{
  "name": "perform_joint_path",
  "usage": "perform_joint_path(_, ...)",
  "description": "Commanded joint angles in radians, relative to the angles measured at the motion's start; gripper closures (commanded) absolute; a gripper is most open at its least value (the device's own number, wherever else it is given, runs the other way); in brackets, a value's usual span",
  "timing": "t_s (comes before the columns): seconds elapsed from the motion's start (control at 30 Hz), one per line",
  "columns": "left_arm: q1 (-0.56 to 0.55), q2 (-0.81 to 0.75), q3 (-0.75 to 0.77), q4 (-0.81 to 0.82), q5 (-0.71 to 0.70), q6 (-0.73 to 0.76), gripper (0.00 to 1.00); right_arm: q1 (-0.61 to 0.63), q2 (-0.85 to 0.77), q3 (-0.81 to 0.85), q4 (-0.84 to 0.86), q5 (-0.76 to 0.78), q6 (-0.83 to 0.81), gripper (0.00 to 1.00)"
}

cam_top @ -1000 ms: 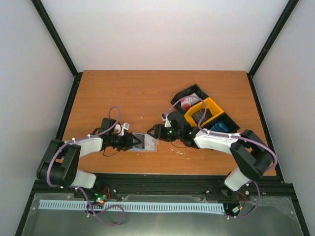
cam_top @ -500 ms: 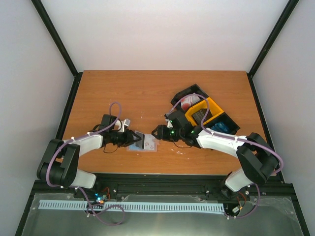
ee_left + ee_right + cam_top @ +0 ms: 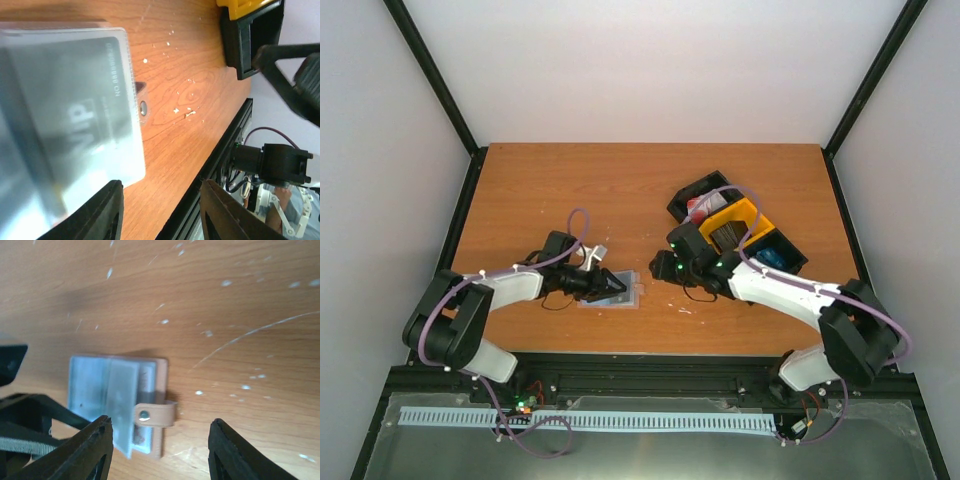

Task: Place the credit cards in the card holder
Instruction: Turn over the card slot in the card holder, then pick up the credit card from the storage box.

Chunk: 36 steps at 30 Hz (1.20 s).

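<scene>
The left gripper has its two black fingers parted with only bare wood between them, so it holds nothing. Just past its tips lies the small flat card holder, pale blue inside and tan-pink outside. It lies open on the wooden table with its long axis roughly in line with that arm's reach. A dark grey plastic card marked VIP sits under the holder's clear slot, off to one finger's side instead of between the pair. I cannot tell whether it is fully seated.

The holder's tan snap tab sticks out on the side facing the right gripper. That gripper hangs near that side, apart from the holder, jaws spread and empty.

Further out on that same side stand the yellow plastic bin and its black neighbours. Any next card would likely come from there, and the right arm is the nearer one.
</scene>
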Motion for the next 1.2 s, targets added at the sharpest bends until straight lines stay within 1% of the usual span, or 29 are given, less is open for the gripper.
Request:
perform_joint_path(0.0, -0.042, 0.054, 0.055, 0.058, 0.04, -0.011, 0.56, -0.03, -0.092, 0.018, -0.14, 0.18, 0.056, 0.48)
perform_joint_path(0.07, -0.045, 0.062, 0.072, 0.048, 0.029, -0.003, 0.56, -0.041, -0.134, 0.007, -0.16, 0.212, 0.054, 0.48)
perform_joint_path(0.13, -0.046, 0.037, 0.095, 0.009, -0.016, 0.017, 0.55, -0.054, -0.188, 0.012, -0.183, 0.232, 0.021, 0.48)
perform_joint_path(0.17, -0.046, 0.013, 0.107, -0.022, -0.05, 0.025, 0.53, -0.064, -0.208, 0.022, -0.199, 0.241, -0.006, 0.48)
perform_joint_path(0.2, -0.046, -0.018, 0.12, -0.047, -0.086, 0.035, 0.47, -0.078, -0.227, 0.035, -0.225, 0.255, -0.037, 0.48)
perform_joint_path(0.27, -0.045, -0.068, 0.137, -0.086, -0.155, 0.044, 0.42, -0.129, -0.26, 0.067, -0.286, 0.27, -0.1, 0.48)
perform_joint_path(0.4, -0.044, -0.104, 0.14, -0.167, -0.286, 0.022, 0.42, -0.275, -0.311, 0.113, -0.36, 0.242, -0.218, 0.48)
perform_joint_path(0.5, -0.044, -0.064, 0.133, -0.207, -0.363, 0.027, 0.41, -0.336, -0.313, 0.138, -0.382, 0.22, -0.28, 0.48)
perform_joint_path(0.7, -0.047, 0.002, 0.138, -0.186, -0.304, 0.061, 0.5, -0.413, -0.245, 0.194, -0.444, 0.203, -0.355, 0.48)
perform_joint_path(0.83, -0.051, 0.072, 0.169, -0.17, -0.257, 0.068, 0.6, -0.471, -0.191, 0.218, -0.469, 0.195, -0.392, 0.49)
perform_joint_path(0.93, -0.06, 0.121, 0.194, -0.161, -0.24, 0.079, 0.68, -0.51, -0.182, 0.222, -0.478, 0.186, -0.405, 0.49)
perform_joint_path(1.0, -0.062, 0.154, 0.215, -0.162, -0.231, 0.088, 0.7, -0.534, -0.177, 0.22, -0.48, 0.181, -0.411, 0.49)
perform_joint_path(1.17, -0.066, 0.238, 0.266, -0.178, -0.222, 0.11, 0.71, -0.576, -0.16, 0.215, -0.492, 0.184, -0.415, 0.49)
